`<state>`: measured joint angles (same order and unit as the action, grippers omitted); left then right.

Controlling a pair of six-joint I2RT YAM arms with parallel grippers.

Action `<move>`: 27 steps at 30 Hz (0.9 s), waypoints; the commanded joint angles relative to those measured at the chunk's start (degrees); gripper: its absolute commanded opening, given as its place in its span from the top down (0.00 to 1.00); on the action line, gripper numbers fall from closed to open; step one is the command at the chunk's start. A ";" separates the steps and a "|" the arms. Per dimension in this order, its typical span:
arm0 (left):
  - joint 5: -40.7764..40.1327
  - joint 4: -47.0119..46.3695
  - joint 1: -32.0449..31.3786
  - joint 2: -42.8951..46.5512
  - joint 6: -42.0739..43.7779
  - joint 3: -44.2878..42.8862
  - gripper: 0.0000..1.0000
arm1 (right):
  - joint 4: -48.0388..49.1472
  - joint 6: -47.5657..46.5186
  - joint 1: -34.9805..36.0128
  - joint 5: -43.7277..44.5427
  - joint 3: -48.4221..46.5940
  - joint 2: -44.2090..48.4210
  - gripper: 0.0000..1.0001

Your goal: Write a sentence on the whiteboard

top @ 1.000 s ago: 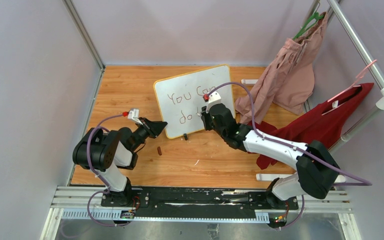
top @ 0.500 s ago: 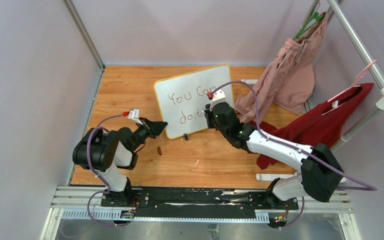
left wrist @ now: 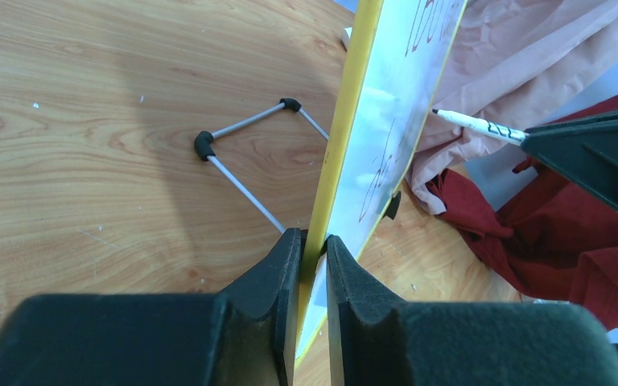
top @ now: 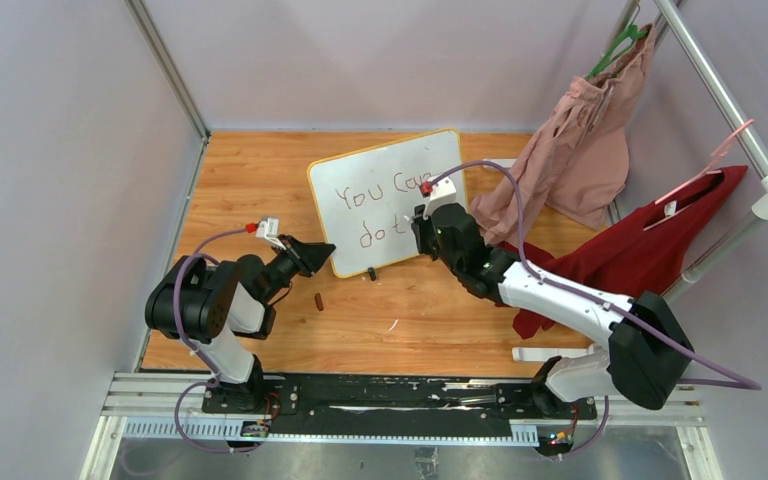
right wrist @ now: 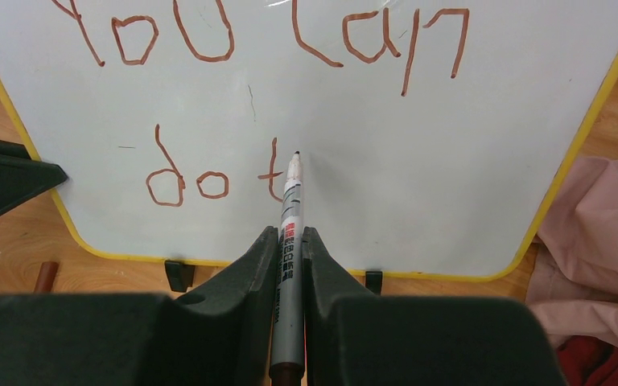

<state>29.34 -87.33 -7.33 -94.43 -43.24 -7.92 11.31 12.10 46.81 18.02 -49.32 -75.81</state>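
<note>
White whiteboard (right wrist: 467,161), yellow frame; reddish-brown writing (right wrist: 273,170); grey marker (right wrist: 289,241), black tip; wood-grain table (left wrist: 88,121); pink cloth (top: 580,150), red cloth (top: 650,250) at right.

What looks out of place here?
A small brown cap lies loose on the table by the whiteboard's near left corner; red cloth spills onto the table beneath the right arm.

Wooden table (top: 250,180) with whiteboard (top: 385,175), brown cylinder (top: 319,301)

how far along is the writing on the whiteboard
Done: the sentence reads "You Can" and, below, "do t". In hand: right gripper holds the marker, tip by that t; left gripper clamps the edge of the whiteboard. Left: the word begun with t looks unfinished.
</note>
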 commanded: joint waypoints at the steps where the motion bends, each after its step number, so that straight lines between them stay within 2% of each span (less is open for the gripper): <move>1: -0.51 -2.67 -0.14 0.70 0.70 -0.13 1.00 | 2.16 -0.74 -1.20 0.35 -3.02 -1.30 1.00; 14: -0.45 -2.65 -0.14 0.35 0.79 -0.19 1.00 | 2.50 -0.31 -2.43 -0.43 -4.13 -3.87 1.00; 27: -0.51 -2.66 -0.14 0.66 0.70 -0.10 1.00 | 0.74 0.94 -2.51 -1.31 -1.30 -3.38 1.00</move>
<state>29.34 -87.33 -7.33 -94.43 -43.24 -7.92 12.45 12.21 44.99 17.52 -51.83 -79.50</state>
